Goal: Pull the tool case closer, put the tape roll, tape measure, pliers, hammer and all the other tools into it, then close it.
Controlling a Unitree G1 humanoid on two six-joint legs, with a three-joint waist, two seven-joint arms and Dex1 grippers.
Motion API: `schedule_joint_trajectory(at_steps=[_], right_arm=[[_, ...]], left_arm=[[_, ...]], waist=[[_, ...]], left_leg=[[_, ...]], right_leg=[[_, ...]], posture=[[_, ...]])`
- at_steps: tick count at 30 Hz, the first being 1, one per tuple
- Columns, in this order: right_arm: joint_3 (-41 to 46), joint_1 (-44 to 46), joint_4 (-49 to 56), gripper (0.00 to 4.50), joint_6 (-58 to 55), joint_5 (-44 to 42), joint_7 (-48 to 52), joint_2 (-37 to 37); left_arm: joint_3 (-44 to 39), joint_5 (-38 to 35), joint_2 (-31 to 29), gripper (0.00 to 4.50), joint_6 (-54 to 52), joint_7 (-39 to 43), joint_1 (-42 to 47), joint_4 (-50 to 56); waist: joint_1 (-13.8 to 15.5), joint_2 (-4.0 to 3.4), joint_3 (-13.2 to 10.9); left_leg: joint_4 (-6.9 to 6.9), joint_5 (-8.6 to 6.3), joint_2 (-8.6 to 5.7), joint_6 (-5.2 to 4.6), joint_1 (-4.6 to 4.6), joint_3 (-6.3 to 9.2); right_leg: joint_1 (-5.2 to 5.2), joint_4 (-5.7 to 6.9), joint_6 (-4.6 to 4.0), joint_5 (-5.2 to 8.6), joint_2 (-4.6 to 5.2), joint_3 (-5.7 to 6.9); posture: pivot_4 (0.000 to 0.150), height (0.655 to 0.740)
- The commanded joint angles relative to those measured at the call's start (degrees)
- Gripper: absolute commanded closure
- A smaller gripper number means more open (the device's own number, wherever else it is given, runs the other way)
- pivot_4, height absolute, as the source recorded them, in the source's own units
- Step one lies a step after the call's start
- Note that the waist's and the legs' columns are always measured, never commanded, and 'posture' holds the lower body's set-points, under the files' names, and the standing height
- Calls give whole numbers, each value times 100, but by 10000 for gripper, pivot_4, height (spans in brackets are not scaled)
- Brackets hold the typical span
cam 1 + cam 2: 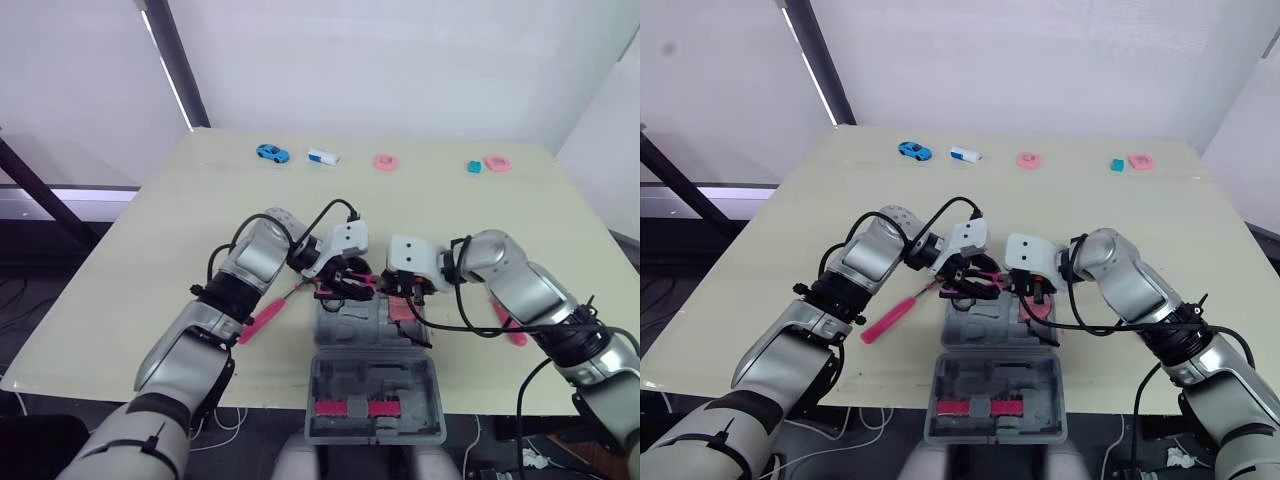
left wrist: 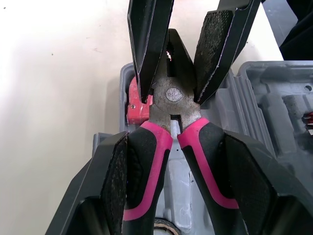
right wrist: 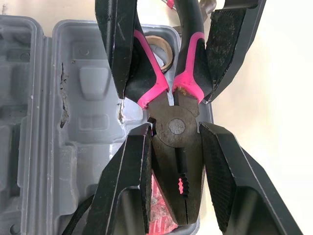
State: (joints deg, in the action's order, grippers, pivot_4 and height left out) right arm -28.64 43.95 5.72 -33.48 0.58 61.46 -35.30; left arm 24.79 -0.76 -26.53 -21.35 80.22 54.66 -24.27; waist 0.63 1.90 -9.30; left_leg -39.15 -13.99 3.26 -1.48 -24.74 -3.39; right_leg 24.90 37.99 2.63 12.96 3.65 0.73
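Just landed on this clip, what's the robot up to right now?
Both pincers are on the pliers above the open tool case: the left pincer is letting go of the pink handles, the right pincer grips the head. A tape roll already lies in the case. A pink-handled hammer lies on the table beside it, not yet packed.

Ten things in all, most of them singles.

One grey tool case (image 1: 425,390) lies at the near edge, with one pair of pliers (image 2: 173,98) and one tape roll (image 3: 160,53) over it. Two pink-handled tools lie on the table: the left tool (image 1: 262,320) left of the case, the right tool (image 1: 510,328) right of it. Along the far edge are one blue toy car (image 1: 271,153), one white block (image 1: 323,157), two pink round pieces (image 1: 385,162) (image 1: 497,163) and one teal block (image 1: 474,167).
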Motion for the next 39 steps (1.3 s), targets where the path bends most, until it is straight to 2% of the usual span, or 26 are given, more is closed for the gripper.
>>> schedule_joint_trajectory(at_steps=[1, 2, 4, 13, 18, 22, 25, 31, 34, 39], right_arm=[[183, -76, 138, 35338, 20, 20, 30, -122], [216, -89, 158, 35338, 14, 18, 23, -138], [267, -110, 188, 35338, 6, 19, 11, -164], [402, -268, 406, 35338, -43, -7, 31, -367], [623, -551, 748, 35338, -145, -90, 22, -619], [955, -1029, 1176, 35338, -128, -268, 75, -948], [1083, -1161, 1384, 35338, -186, -338, -11, -978], [1019, -1268, 1589, 35338, -260, -263, -132, -1025], [957, -1270, 1619, 35338, -284, -244, -154, -1011], [394, -983, 1618, 35338, -300, 100, -161, -804]], left_arm=[[-373, -224, -28, 10591, 91, 2, 157, 35], [-367, -225, -40, 8537, 121, 1, 153, 17], [-379, -217, -43, 762, 158, -11, 142, -13], [-624, -405, -201, 762, 299, 109, -73, 198], [-1012, -859, -739, 762, 381, 479, -603, 769], [-1814, -1628, -1376, 762, 332, 741, -1494, 1635], [-2127, -1804, -1974, 762, 436, 894, -2162, 2115], [-3028, -2186, -2892, 762, 744, 986, -3318, 2286], [-3217, -2227, -3104, 762, 1013, 1014, -3610, 2175], [-3692, -2602, -3212, 762, 843, 909, -4048, 2136]], waist=[[0, 0, 0], [2, 0, 0], [2, 0, 0], [-10, 0, 0], [-34, -1, -1], [-47, -1, -1], [-104, -3, -2], [-117, -7, -4], [-110, -9, -5], [-100, -11, -6]], left_leg=[[0, 0, 0, 0, 0, 0], [0, 0, 0, 0, 0, 0], [0, 0, 0, 0, 0, 1], [-2, 0, 0, 0, 0, 1], [-1, 0, 1, 0, 0, 1], [-2, 0, 2, 0, 1, 1], [-1, 0, 3, 0, 3, 1], [-2, 0, 7, 1, 10, 1], [-3, 1, 7, 1, 13, 0], [-5, 1, 6, 2, 11, -1]], right_leg=[[0, 0, 0, 0, 0, 0], [0, 0, 0, 0, 0, 0], [0, 0, 0, 0, 0, 0], [0, 1, 0, 0, 0, 0], [0, 0, 0, 0, 0, -1], [-1, -1, 0, 0, 0, -1], [-1, 0, -1, 0, 1, -2], [-4, 5, -5, 2, 0, 1], [-9, 4, -22, 12, 1, 0], [-11, 2, -25, 13, 1, 0]], posture=[[1500, 7395], [1500, 7395], [1500, 7395], [1500, 7395], [1500, 7395], [1500, 7395], [1500, 7395], [1500, 7395], [1500, 7395], [1500, 7395]])
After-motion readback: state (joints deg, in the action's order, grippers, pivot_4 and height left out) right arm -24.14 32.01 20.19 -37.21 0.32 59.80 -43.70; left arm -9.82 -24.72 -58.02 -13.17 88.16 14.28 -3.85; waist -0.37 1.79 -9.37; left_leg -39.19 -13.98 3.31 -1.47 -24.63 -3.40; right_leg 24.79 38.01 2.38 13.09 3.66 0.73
